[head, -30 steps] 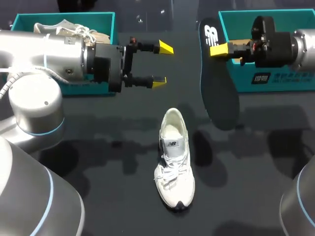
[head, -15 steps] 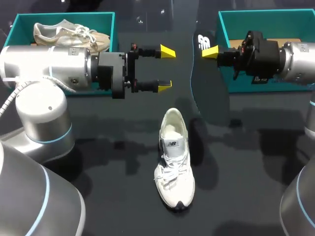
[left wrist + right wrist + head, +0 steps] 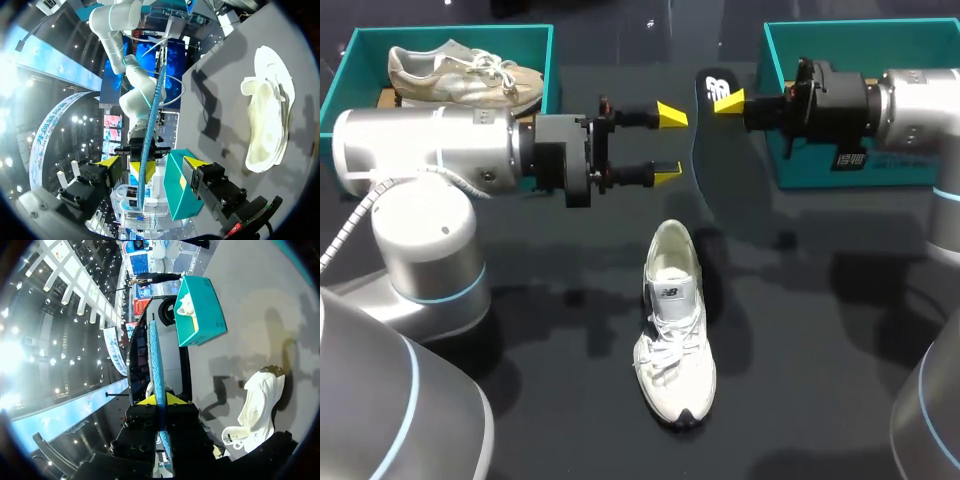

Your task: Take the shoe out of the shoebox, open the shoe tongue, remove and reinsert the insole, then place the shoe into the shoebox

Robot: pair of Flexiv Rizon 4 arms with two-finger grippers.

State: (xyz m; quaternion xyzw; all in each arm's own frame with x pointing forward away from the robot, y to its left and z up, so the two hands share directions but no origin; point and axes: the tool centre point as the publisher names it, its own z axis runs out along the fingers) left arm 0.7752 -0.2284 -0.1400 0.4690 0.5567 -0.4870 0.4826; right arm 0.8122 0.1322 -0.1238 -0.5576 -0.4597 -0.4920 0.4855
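Observation:
The white shoe [image 3: 673, 320] lies on the dark table, toe toward me; it also shows in the wrist views [image 3: 267, 125] [image 3: 260, 405]. My right gripper [image 3: 728, 100] is shut on the top end of the dark insole [image 3: 715, 150], which hangs above the table. Seen edge-on, the insole [image 3: 155, 355] is a blue strip pinched by the right gripper [image 3: 157, 400]. My left gripper [image 3: 670, 146] faces it with its fingers apart. From the left wrist, the insole [image 3: 150, 135] stands in line with the gap of the left gripper [image 3: 151, 162], and neither finger touches it.
A teal shoebox [image 3: 450, 32] at the back left holds a second, beige shoe [image 3: 460, 70]; this box [image 3: 200, 315] shows beyond the insole. Another teal shoebox [image 3: 840, 170] stands at the back right, behind my right arm.
My right gripper carried the insole leftward toward the table's middle. My left gripper moved right to meet it, and its fingers came a little closer together.

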